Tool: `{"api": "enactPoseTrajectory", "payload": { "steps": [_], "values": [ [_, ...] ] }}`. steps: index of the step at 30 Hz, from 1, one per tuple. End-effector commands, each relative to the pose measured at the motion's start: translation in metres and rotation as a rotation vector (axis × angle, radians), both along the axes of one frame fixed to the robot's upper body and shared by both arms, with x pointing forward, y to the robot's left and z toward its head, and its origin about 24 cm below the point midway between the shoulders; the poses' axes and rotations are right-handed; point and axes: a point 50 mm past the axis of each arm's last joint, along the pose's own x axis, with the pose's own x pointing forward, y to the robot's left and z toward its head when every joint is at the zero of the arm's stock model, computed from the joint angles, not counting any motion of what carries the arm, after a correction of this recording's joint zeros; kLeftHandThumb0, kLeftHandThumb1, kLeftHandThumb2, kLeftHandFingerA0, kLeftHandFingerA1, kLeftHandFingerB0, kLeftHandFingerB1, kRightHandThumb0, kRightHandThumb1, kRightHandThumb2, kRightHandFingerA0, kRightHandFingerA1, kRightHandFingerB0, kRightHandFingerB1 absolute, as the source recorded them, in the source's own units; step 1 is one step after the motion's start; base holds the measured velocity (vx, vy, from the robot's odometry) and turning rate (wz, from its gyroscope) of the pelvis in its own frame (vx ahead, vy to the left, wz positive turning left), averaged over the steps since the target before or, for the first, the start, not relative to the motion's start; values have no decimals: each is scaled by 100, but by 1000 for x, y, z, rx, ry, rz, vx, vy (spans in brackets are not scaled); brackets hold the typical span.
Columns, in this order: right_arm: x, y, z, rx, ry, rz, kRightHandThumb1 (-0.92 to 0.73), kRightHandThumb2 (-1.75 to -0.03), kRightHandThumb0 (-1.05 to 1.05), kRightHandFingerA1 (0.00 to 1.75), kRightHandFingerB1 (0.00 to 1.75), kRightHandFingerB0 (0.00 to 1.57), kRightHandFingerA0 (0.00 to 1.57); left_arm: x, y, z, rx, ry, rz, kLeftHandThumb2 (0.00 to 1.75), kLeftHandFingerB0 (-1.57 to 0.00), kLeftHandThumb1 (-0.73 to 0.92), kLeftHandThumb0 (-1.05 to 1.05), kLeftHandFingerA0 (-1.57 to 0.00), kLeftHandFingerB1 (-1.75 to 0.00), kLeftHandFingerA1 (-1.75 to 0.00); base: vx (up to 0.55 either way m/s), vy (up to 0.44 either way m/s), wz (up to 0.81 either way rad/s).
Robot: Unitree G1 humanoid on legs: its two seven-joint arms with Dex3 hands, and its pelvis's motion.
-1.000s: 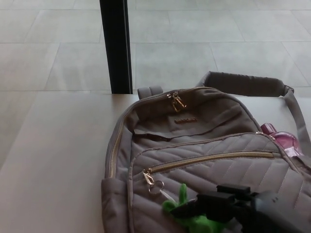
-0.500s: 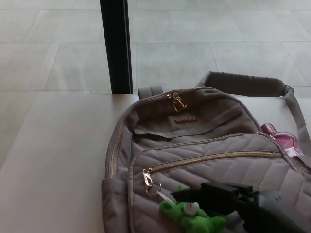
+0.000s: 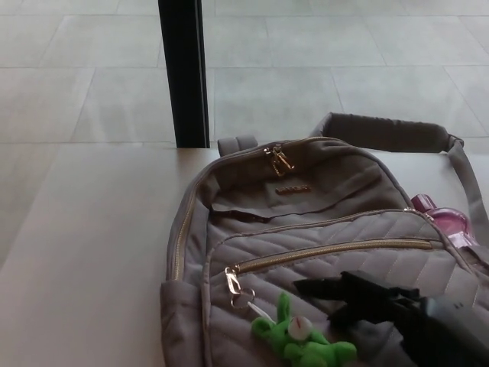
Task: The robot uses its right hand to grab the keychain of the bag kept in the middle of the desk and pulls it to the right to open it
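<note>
Nearest to me, at the tabletop's near edge, I see the right hand (image 3: 367,302) coming in from the lower right, lying over the front panel of the backpack (image 3: 306,229); its black fingers (image 3: 321,288) point left and are spread apart, holding nothing. Just to its left lies the green plush keychain (image 3: 302,342), a small frog-like figure resting on the quilted fabric, close beside the fingertips but not in their grasp as far as I can tell. A thin cord and a ring (image 3: 244,300) link the toy up to the gold zipper pull (image 3: 231,280), which sits at the left end of the front pocket zipper (image 3: 336,251); that zipper runs closed across the pocket toward the right. The grey backpack lies flat in the middle of the tabletop (image 3: 84,252), its top toward the far edge. At the right side of the bag I see a pink bottle (image 3: 443,222) in the side pocket. Farther up, a pair of gold pulls (image 3: 278,159) meet at the top of the main compartment, with the carry loop (image 3: 235,144) just to their left. The padded shoulder strap (image 3: 382,131) lies over the far edge on the right. Beyond the tabletop a black post (image 3: 183,73) stands on the tiled floor (image 3: 344,61). My left hand is out of the picture.
</note>
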Motion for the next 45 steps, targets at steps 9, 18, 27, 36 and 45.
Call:
{"api": "enactPoseTrajectory", "payload": {
  "steps": [9,18,27,36,45],
  "values": [
    [-6,7,-10,-85,72,66,-41,-80,-65,75,49,31,79,2,4,4,21,-5,-23,60,-53,65,-54,-53,-40,-48,0,0,0],
    [7,-15,-6,-170,-16,-87,-43,-87,-52,81,56,34,79,4,2,3,10,-34,-8,60,-56,67,-54,-55,-42,-51,0,0,0],
    [11,-21,-4,-150,-3,-139,-56,-58,-52,81,40,42,87,4,2,3,8,-29,1,60,-57,66,-56,-57,-41,-50,0,0,0],
    [6,-4,-9,-163,-3,-65,-51,-57,-55,71,40,43,91,6,1,2,4,-42,1,60,-60,66,-57,-56,-42,-52,0,0,0],
    [10,-5,-14,-189,-4,-70,-48,-56,-55,73,42,41,90,6,1,3,18,-31,-37,61,-55,69,-64,-57,-40,-50,0,0,0]
  ]
}}
